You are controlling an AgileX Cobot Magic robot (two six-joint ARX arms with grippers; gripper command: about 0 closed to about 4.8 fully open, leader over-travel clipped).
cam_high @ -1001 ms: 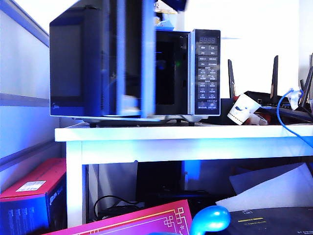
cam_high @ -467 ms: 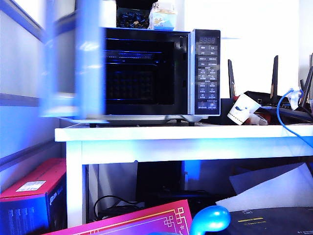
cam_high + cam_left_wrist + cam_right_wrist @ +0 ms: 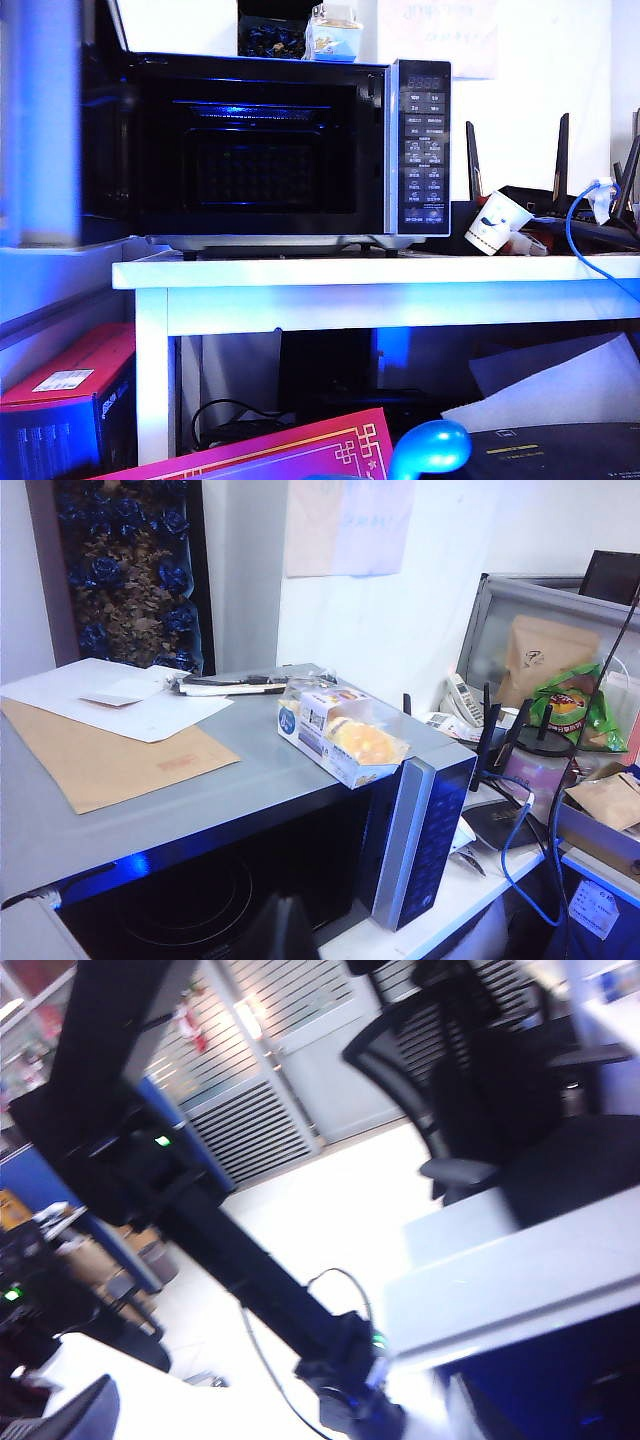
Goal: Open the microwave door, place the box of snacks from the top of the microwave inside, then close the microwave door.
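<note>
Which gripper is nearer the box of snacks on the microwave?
Left. The left gripper hangs by the microwave's top front, the box of snacks close ahead; the right gripper faces the room, box out of its view.

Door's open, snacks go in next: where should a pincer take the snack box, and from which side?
Take the snack box across its narrow width, coming from above: it lies flat on the microwave top, long sides exposed, near the front edge.

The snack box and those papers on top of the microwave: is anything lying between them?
In the left wrist view, bare grey microwave top separates the snack box from the papers; only some flat dark-and-white items lie behind the gap.
</note>
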